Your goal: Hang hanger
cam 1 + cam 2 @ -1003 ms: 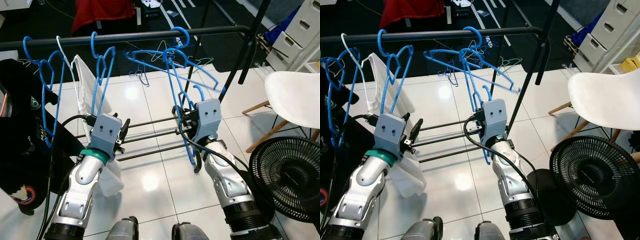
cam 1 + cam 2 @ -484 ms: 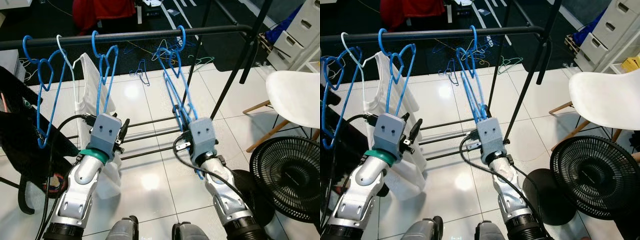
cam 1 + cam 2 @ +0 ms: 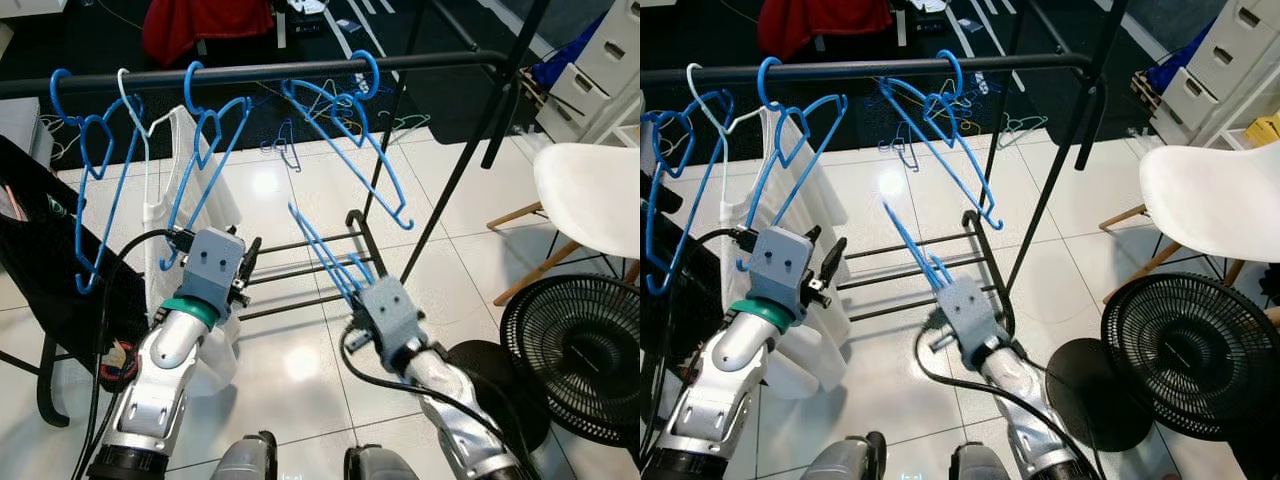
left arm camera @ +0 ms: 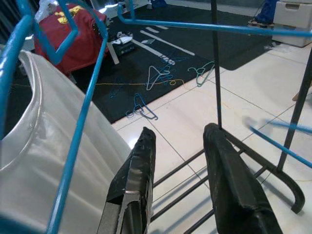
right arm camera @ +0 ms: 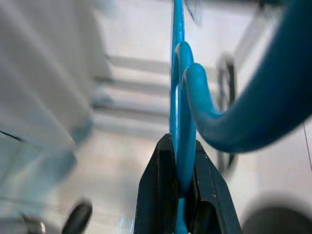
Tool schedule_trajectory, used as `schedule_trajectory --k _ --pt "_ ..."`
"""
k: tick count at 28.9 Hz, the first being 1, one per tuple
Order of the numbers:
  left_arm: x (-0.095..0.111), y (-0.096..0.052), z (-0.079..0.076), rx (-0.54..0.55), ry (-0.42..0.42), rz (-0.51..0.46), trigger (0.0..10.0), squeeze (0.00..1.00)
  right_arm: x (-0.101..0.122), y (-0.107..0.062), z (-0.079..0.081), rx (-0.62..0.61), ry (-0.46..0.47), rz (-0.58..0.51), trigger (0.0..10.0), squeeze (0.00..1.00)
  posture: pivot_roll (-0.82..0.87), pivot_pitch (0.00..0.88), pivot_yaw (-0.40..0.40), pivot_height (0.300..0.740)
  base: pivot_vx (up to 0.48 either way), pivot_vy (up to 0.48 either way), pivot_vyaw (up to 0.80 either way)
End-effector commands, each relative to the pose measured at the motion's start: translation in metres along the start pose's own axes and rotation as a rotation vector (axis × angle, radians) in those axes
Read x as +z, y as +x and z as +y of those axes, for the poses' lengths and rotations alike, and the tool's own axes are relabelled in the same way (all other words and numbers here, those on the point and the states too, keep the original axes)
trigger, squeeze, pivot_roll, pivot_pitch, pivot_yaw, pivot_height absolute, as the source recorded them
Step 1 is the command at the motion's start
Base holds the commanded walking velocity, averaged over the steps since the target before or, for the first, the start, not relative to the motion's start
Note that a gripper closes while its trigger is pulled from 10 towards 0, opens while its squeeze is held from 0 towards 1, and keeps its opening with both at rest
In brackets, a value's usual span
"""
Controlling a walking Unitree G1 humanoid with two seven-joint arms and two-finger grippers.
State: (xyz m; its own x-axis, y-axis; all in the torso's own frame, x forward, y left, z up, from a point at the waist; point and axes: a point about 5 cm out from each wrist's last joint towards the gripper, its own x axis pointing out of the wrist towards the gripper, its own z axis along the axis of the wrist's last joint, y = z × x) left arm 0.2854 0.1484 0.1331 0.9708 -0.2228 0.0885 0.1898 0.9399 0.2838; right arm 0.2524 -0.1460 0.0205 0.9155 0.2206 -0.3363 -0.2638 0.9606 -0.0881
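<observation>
A black rail crosses the top of the head view, with several blue hangers on it. One of them, a blue hanger, hangs tilted near the rail's right end. A white garment hangs on a white hanger. My right gripper is low, below the rail, shut on another blue hanger that sticks up and to the left. The wrist view shows this held hanger clamped between the fingers. My left gripper is open beside the white garment, its fingers apart with nothing between them.
A white chair and a black fan stand at the right, with white drawers behind. A black garment hangs at the left. The rack's lower bars cross the tiled floor. Loose hangers lie beyond the rack.
My right gripper has come down and back from the rail with a blue hanger in it. Another blue hanger stays on the rail and has swung to a tilt. The left arm is still.
</observation>
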Motion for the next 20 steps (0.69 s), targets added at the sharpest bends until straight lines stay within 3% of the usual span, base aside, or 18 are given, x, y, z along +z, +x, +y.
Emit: schedule_trajectory --k 1,4,6,11,14,15,16,18,19,20 --pt "-0.005 -0.003 -0.004 -0.016 -0.001 0.022 10.0 0.0 -0.018 -0.007 -0.009 -0.06 0.062 0.068 10.0 0.0 -0.01 0.095 0.039 0.733 0.0 0.0 0.0" --pt "-0.005 -0.002 -0.003 -0.018 0.002 0.022 10.0 0.0 -0.025 -0.013 -0.026 -0.14 0.068 0.093 10.0 0.0 -0.02 0.099 0.042 0.733 0.0 0.0 0.0" --pt "-0.005 -0.002 -0.002 -0.018 0.005 0.022 10.0 0.0 -0.022 -0.019 -0.051 -0.264 0.034 0.089 10.0 0.0 -0.02 0.105 0.046 0.733 0.0 0.0 0.0" --pt "-0.005 -0.002 -0.001 -0.017 0.006 0.022 10.0 0.0 -0.017 -0.024 -0.067 -0.345 0.003 0.074 10.0 0.0 -0.02 0.105 0.046 0.733 0.0 0.0 0.0" --pt "-0.005 -0.002 -0.002 -0.026 0.008 0.025 10.0 0.0 0.031 -0.029 -0.111 -0.5 -0.09 -0.089 10.0 0.0 -0.03 0.109 0.055 0.733 0.0 0.0 0.0" --pt "-0.005 -0.001 -0.002 -0.027 0.008 0.025 10.0 0.0 0.042 -0.03 -0.119 -0.526 -0.118 -0.126 10.0 0.0 -0.03 0.109 0.055 0.733 0.0 0.0 0.0" --pt "-0.005 -0.001 -0.002 -0.027 0.008 0.025 10.0 0.0 0.042 -0.03 -0.119 -0.526 -0.118 -0.126 10.0 0.0 -0.03 0.109 0.055 0.733 0.0 0.0 0.0" --pt "-0.005 -0.001 -0.003 -0.03 0.008 0.024 10.0 0.0 0.078 -0.027 -0.126 -0.514 -0.205 -0.254 10.0 0.0 -0.03 0.108 0.056 0.733 0.0 0.0 0.0" --pt "-0.005 -0.001 -0.003 -0.03 0.008 0.024 10.0 0.0 0.078 -0.027 -0.126 -0.514 -0.205 -0.254 10.0 0.0 -0.03 0.108 0.056 0.733 0.0 0.0 0.0" --pt "-0.005 0.0 -0.003 -0.031 0.008 0.024 10.0 0.0 0.096 -0.026 -0.125 -0.486 -0.243 -0.317 10.0 0.0 -0.03 0.108 0.057 0.733 0.0 0.0 0.0"
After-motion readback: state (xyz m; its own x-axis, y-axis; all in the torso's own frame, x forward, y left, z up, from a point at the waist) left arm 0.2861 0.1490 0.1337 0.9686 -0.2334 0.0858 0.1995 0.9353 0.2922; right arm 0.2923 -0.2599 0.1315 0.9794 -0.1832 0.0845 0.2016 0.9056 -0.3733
